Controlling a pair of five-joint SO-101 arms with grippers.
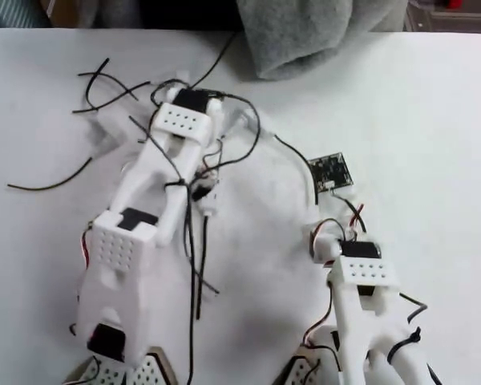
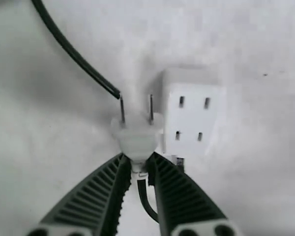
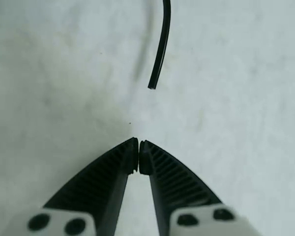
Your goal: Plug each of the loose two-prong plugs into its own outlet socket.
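High view showed the white table [image 1: 433,120] with a grey cloth [image 1: 305,32] at twelve o'clock. The left arm [image 1: 144,208] stretched from seven o'clock toward eleven, while the right arm [image 1: 361,297] sat folded at five o'clock.

In the left wrist view, the white square plastic outlet block [image 2: 192,115] lay on the table with two pairs of slots facing the camera. Just beside one of its side walls was the white two-prong plug [image 2: 136,132]. The left gripper [image 2: 137,164] had it pinched by the body, ribbed fingers closed tight. The prongs pointed away from the gripper, along the block and not into it.

The right gripper [image 3: 138,156] hung over bare table with its tips all but meeting, holding nothing, near the cut end of a thin black cable [image 3: 160,49].

The step in hand appeared to be lining this plug up. The next move likely called for raising it, tipping the prongs toward the slotted face, and matching them to one pair before pressing in.
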